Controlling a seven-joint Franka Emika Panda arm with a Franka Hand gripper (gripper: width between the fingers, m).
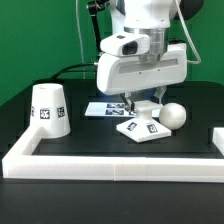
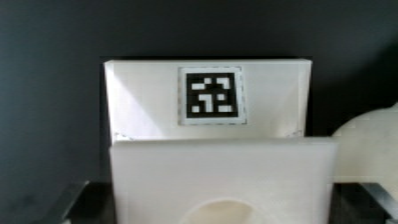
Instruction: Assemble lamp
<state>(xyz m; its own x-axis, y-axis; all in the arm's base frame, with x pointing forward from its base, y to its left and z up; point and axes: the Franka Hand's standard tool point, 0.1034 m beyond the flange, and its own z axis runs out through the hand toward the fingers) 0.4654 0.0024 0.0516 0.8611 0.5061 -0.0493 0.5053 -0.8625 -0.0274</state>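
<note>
The lamp's flat square base [image 1: 143, 127] lies on the black table under my gripper [image 1: 147, 104]. In the wrist view the base [image 2: 214, 150] fills the middle, with a tag on one face and a round socket hole [image 2: 222, 212] close to the camera. My dark fingers [image 2: 64, 205] stand on either side of the base, and the gripper [image 2: 217, 205] is closed on it. The round-headed bulb [image 1: 174, 116] lies just beside the base and shows at the wrist view's edge [image 2: 370, 140]. The cup-like shade [image 1: 49, 108] stands at the exterior view's left.
The marker board [image 1: 104, 108] lies behind the base. A long white border rail [image 1: 110, 166] runs along the table's front and turns back at both ends. A green wall stands behind the arm.
</note>
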